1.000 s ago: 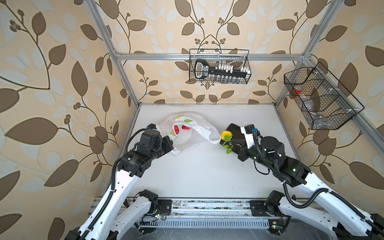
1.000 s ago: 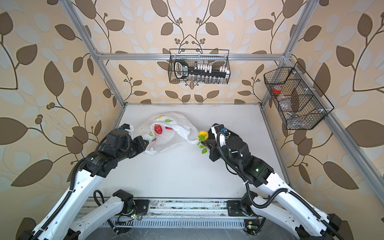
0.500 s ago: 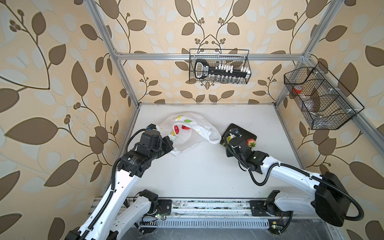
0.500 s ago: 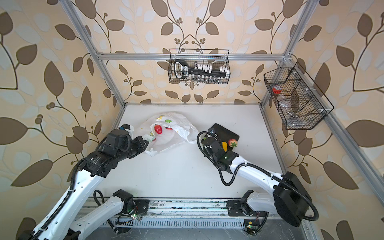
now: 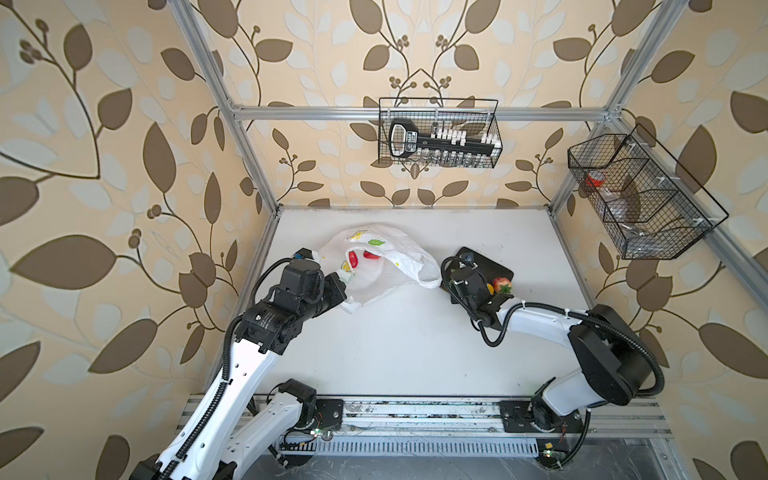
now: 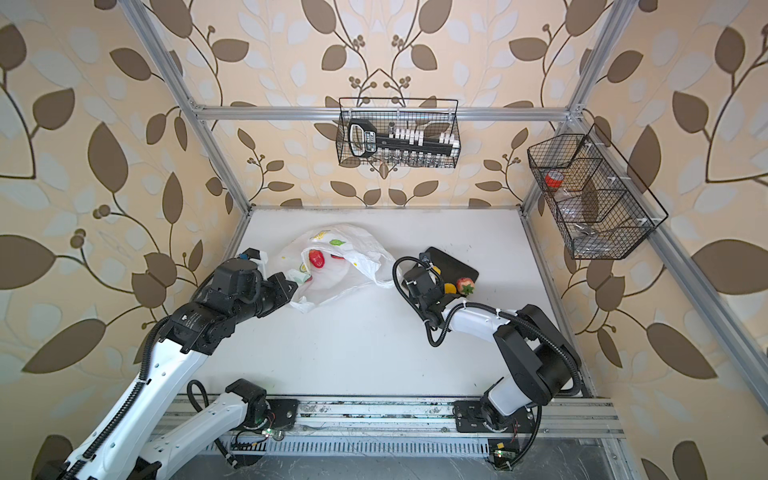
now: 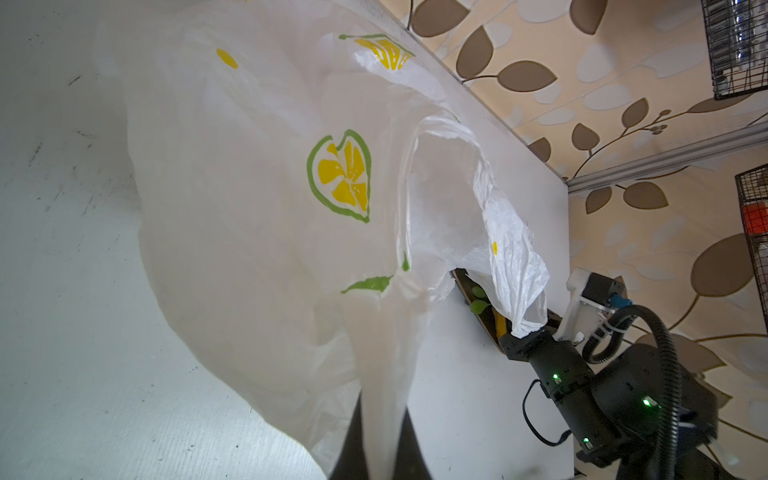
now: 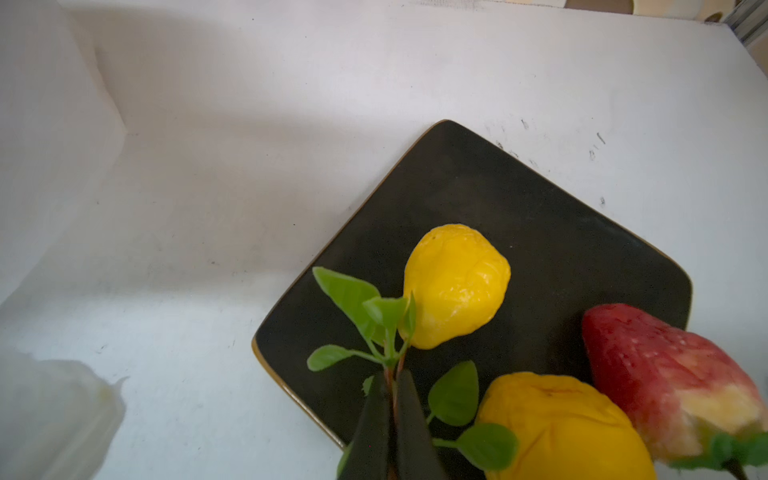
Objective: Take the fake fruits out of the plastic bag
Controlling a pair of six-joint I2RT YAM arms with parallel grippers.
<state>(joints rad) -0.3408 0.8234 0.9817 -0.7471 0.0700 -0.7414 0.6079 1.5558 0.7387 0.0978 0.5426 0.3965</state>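
Since the right claw (image 8: 392,376) is clenched on the leafy stem of a yellow fruit (image 8: 457,286) over the dark tray (image 8: 519,199), the step in hand reads as the set-down. The fruit body sits just ahead of the fingertips, on or barely above the tray; cannot tell which. A second yellow fruit (image 8: 557,428) and a reddish fruit (image 8: 673,374) lie on the tray right beside the claw, on one flank, close to the held leaves.

Left claw (image 7: 381,411) is pinched on a fold of the plastic bag (image 7: 249,166). The film runs straight out from between its fingers, and the bag mouth opens ahead of it. Red fruits (image 5: 353,259) show inside the bag in both top views, just beyond that claw.

To do it well, likely:
- Settle the fruit fully on the tray before letting go.
- Open wide so the thin stem drops free.
- Back out along the stem line so the leaves don't snag or drag the neighbours.
- Left pinch should hold steady, with the mouth open for the next reach.
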